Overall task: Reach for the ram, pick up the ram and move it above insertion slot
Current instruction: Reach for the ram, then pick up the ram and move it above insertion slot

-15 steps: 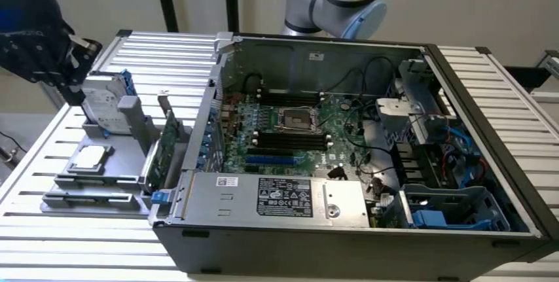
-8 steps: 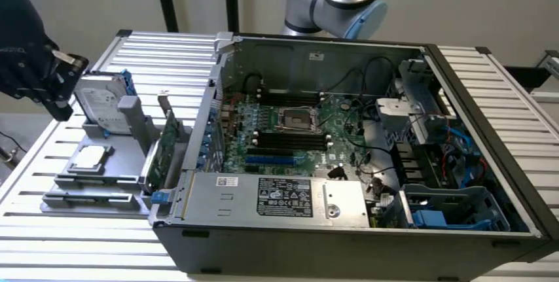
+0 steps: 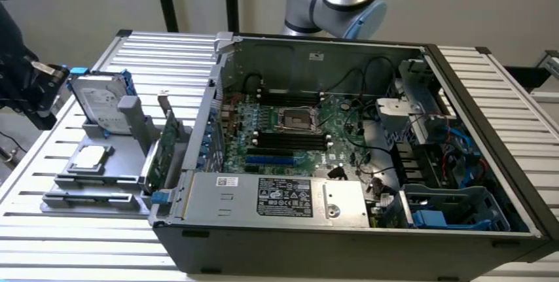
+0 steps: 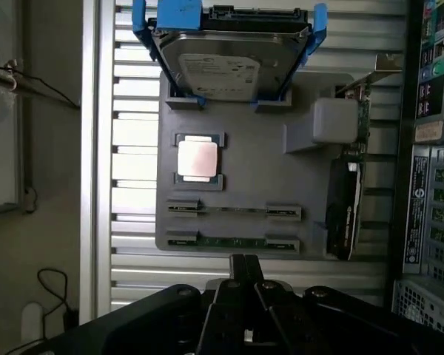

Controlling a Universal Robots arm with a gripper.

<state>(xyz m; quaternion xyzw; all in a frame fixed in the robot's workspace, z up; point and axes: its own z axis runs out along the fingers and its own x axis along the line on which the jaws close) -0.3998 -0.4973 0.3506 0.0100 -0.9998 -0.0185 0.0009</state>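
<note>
Hovering over the slatted surface [image 4: 133,96], jaws pressed together and gripping nothing, near the ram [image 4: 233,242] standing on edge in the grey tray [image 4: 251,177] beside the open computer case [image 3: 262,246].

On the holder [image 3: 127,161], seen from the exterior view, the hard drive [image 3: 96,102] stands at the far end, the processor [image 3: 89,158] lies midway and the ram [image 4: 233,242] at the near end. The expansion card [image 3: 162,151] stands along the holder's edge nearest the computer case [image 3: 349,246], which sits just beside it.
</note>
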